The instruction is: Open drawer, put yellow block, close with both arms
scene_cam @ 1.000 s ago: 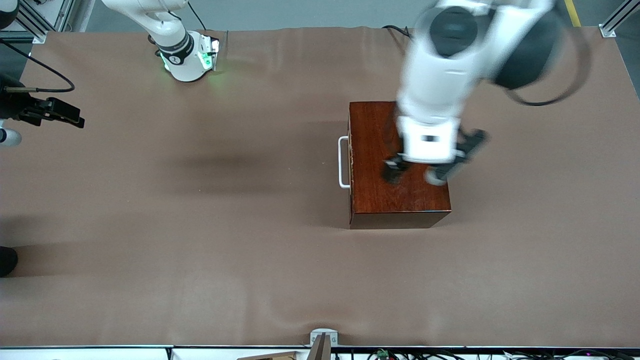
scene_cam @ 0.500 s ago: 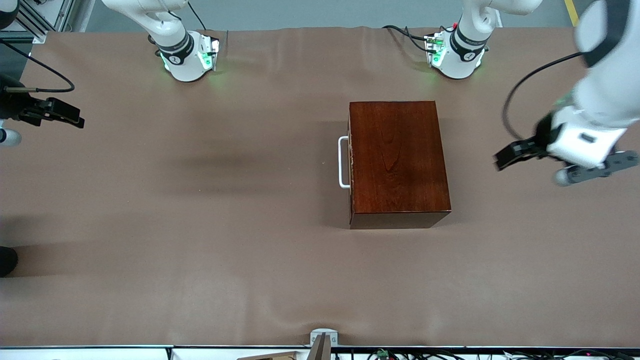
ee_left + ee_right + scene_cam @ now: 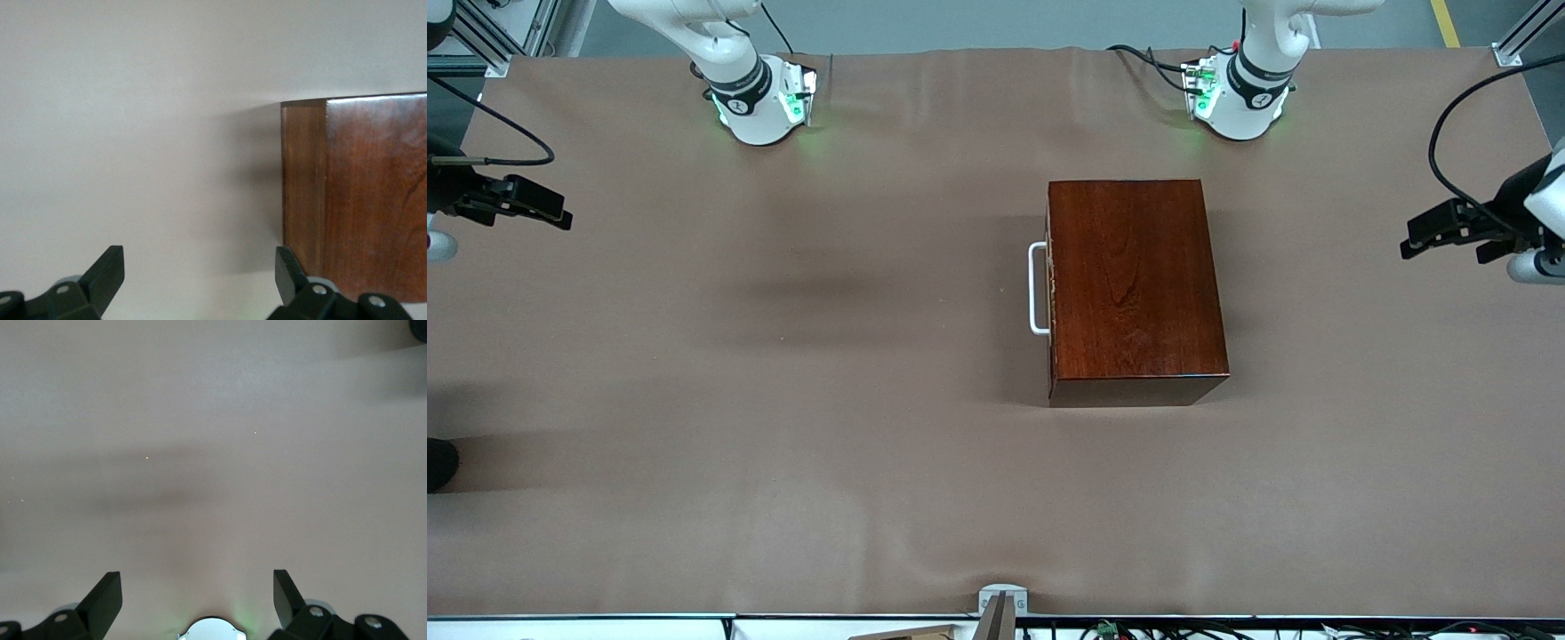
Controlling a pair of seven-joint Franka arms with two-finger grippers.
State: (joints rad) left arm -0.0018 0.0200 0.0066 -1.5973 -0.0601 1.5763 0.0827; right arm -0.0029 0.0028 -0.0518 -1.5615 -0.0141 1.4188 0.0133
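The drawer (image 3: 1049, 289) sits pushed fully into its glossy reddish-brown wooden box (image 3: 1134, 284), its dark front flush with the box's face and its white U-shaped bar handle (image 3: 1036, 289) standing out toward the right arm's end of the table. The box rests on the brown table cover (image 3: 783, 400), somewhat toward the left arm's end and nearer to my two bases than to the front camera. I see no yellow block in any view.

My left gripper (image 3: 1449, 233) hangs over the table cover near the table's edge at the left arm's end, well apart from the box. Its fingers (image 3: 107, 273) are spread wide with nothing between them, and in its wrist view one corner of the box (image 3: 360, 193) shows against the bare cover.

My right gripper (image 3: 520, 203) waits over the edge of the table at the right arm's end, well apart from the box. Its fingers (image 3: 105, 597) are also spread wide and empty, and its wrist view shows mostly the plain cover below.

My two green-lit bases (image 3: 765, 102) (image 3: 1236, 93) stand along the table edge farthest from the front camera.
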